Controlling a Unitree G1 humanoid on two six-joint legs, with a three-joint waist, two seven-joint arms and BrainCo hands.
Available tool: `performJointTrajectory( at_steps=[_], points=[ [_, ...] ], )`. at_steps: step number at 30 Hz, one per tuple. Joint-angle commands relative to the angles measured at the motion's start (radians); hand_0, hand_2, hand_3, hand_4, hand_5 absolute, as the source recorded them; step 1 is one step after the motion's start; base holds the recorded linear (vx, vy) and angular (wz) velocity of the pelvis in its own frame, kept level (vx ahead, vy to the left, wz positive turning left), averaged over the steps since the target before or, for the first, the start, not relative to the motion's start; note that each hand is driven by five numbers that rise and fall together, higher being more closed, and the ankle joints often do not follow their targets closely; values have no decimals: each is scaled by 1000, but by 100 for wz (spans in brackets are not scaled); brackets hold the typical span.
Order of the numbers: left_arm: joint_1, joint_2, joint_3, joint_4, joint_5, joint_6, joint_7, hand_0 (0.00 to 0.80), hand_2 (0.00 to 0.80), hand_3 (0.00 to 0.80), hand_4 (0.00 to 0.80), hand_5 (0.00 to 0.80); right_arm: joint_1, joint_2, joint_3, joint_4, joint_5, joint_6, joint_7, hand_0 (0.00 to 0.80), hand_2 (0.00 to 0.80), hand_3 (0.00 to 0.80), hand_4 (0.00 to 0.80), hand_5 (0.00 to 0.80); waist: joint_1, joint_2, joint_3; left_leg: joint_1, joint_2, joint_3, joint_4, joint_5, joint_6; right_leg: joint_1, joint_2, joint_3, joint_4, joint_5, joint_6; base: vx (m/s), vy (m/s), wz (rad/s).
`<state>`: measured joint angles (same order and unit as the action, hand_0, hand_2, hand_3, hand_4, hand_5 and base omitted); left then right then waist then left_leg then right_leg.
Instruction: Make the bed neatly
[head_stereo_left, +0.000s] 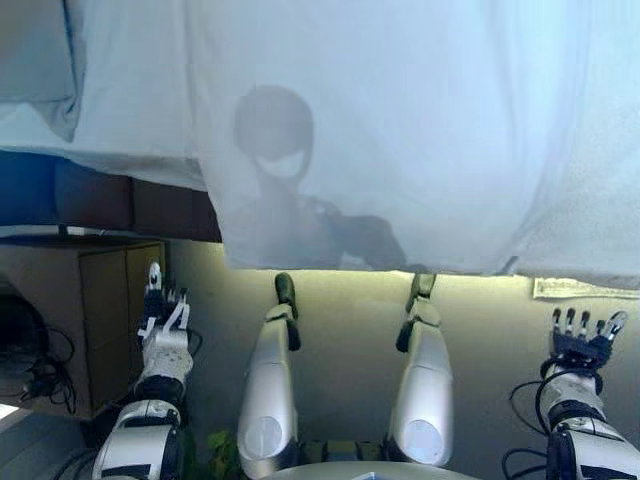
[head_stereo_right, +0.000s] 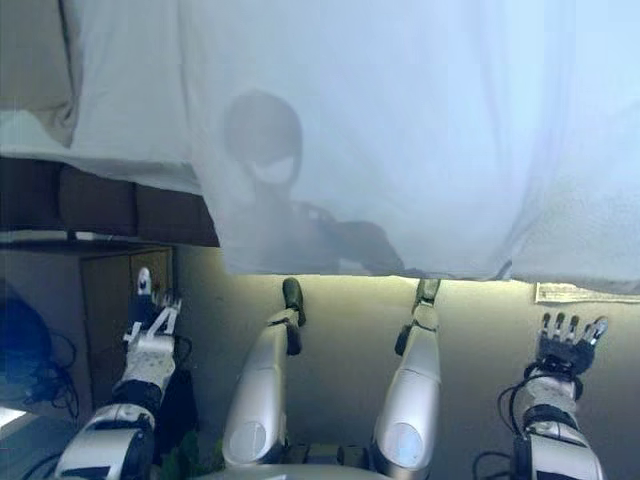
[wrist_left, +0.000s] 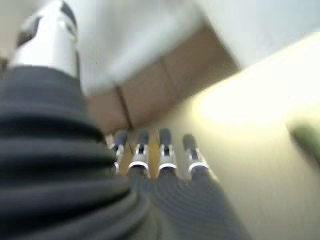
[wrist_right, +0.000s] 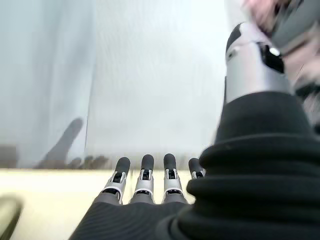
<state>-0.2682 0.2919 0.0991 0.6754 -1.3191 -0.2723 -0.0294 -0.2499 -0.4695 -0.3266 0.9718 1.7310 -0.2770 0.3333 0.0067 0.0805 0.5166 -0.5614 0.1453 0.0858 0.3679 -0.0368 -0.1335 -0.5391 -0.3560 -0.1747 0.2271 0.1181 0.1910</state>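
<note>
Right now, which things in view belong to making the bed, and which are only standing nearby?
For the job:
white sheet hanging over the bed's edge
left hand, open, off the sheet
right hand, open, off the sheet

Standing nearby:
wooden cabinet beside the bed
pillow at the far left

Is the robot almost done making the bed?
Hard to say. Done: the white sheet is spread over the bed and hangs over the near edge. In hand: nothing; the left hand and right hand are open, below the sheet, touching nothing. Left: the hanging edge is uneven, higher at the left, so it may need straightening.
</note>
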Motion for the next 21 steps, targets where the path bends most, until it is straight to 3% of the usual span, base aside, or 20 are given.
performJointTrajectory(
  at_steps=[1, 5, 8, 14, 21],
  points=[
    [63, -25, 26, -118, -83, -7, -211, 0, 0, 0, 0, 0, 67, 57, -8, -189, -65, -81, 137, 0, 0, 0, 0, 0, 40, -17, 3, -38, -1, -30, -2, 75, -12, 45, -66, -24, 19, 44, 39, 4, -153, 18],
    [85, -61, 27, -235, -184, 100, -376, 0, 0, 0, 0, 0, 108, 118, 108, -438, -243, -22, 264, 0, 0, 0, 0, 0, 35, -40, 0, -19, 3, -31, -13, 76, -3, 63, -55, -28, 16, 42, 33, -1, -77, 16],
    [56, -85, -16, -229, -216, 141, -486, 0, 0, 0, 0, 0, 96, 130, 177, -485, -307, 26, 355, 0, 0, 0, 0, 0, 26, -48, 3, -23, 3, -19, -22, 85, 3, 49, -53, -26, 19, 45, 36, -39, -7, 2],
    [-109, -107, -108, -102, -403, 211, -563, 0, 0, 0, 0, 0, -107, 139, 322, -392, -303, 149, 374, 0, 0, 0, 0, 0, 28, -65, 3, -86, -19, -32, -11, 99, 9, -17, -49, -22, 37, 56, 35, -58, -43, 0],
    [-389, -75, -200, 61, -442, 342, -724, 0, 0, 0, 0, 0, -411, 40, 442, -168, -290, 299, 435, 0, 0, 0, 0, 0, 35, -72, 3, -251, -15, -48, -41, 161, 1, -183, -41, -20, 15, 98, 55, -67, -42, 4]
  ],
)
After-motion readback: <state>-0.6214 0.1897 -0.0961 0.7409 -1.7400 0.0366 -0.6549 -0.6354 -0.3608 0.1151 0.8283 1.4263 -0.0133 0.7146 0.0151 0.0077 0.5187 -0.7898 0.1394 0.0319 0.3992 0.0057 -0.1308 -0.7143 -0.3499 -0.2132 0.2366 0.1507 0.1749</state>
